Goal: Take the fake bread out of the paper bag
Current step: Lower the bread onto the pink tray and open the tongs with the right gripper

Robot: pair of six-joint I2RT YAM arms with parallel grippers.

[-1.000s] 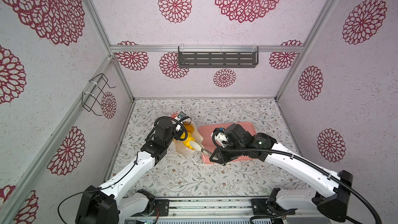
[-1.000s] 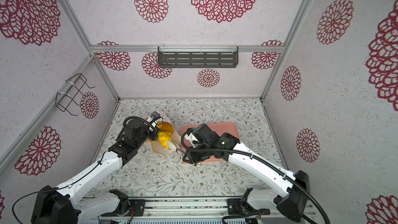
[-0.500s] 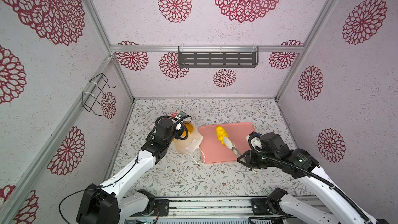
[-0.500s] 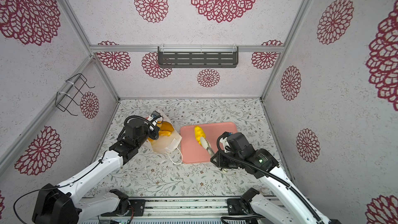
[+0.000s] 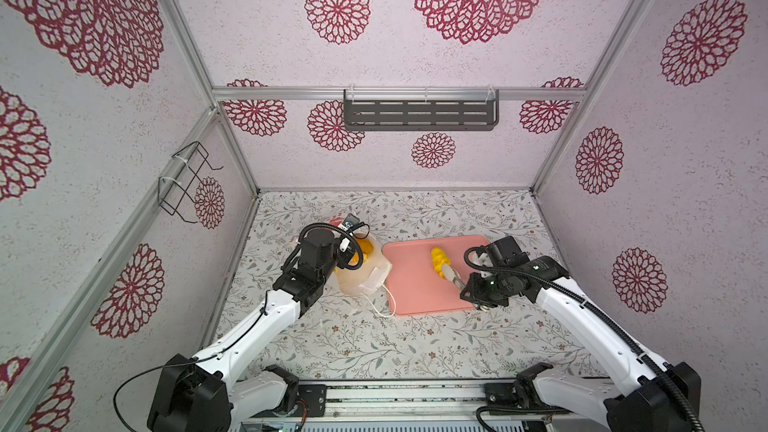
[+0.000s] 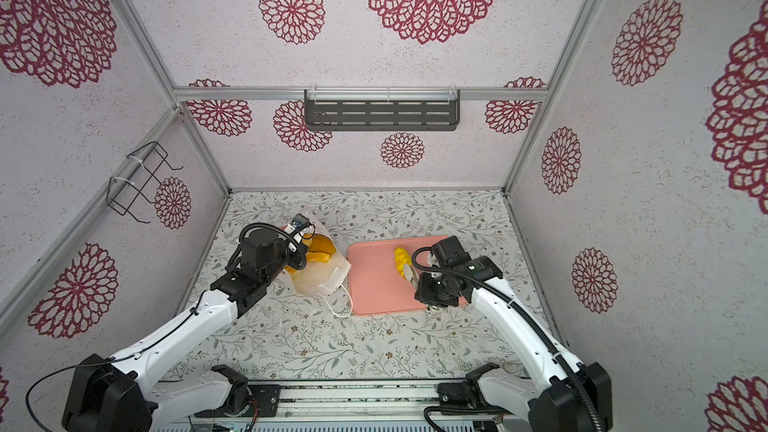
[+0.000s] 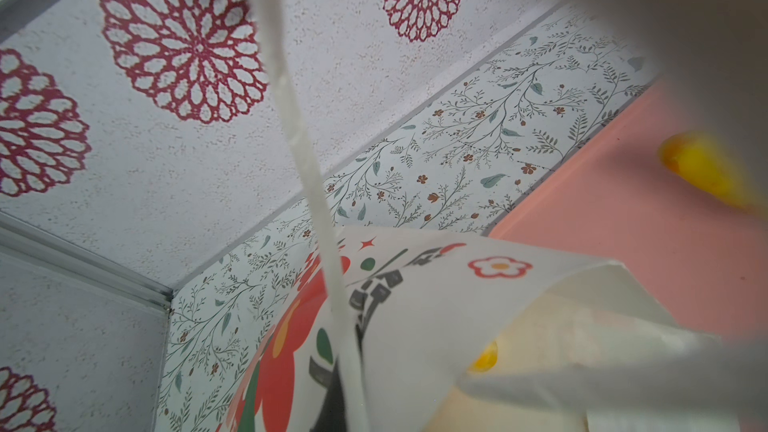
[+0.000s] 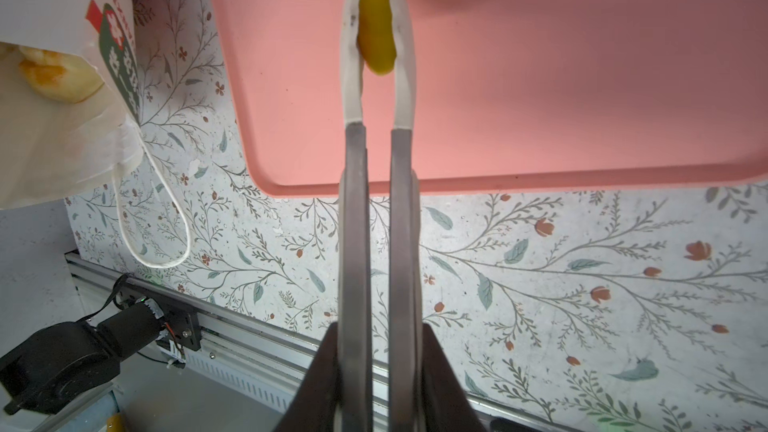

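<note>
Could lose the twisted bread [image 8: 376, 35] early: pinched only betw. thin tong tips, glossy skin, so prone to slipping or rolling on release, maybe toward the pink tray [image 8: 582, 76] edge. Could also drag it back w/ the tongs [image 8: 355, 201] on withdrawal, given a half-hearted release. Over at the paper bag [image 6: 320, 280], could tip or crumple it w/ any tug on the cord handle [image 7: 307, 151], spilling the other fake bread [image 6: 320, 250] inside. Right gripper [image 8: 376, 351]: squeezed nearly closed on the tong arms, tips clamping the bread low over the tray's middle; touching tray or not, can't tell. Left gripper [image 6: 300, 226]: fully closed at the bag's far rim, prob. pinching paper or handle; contact hidden, so can't confirm.
</note>
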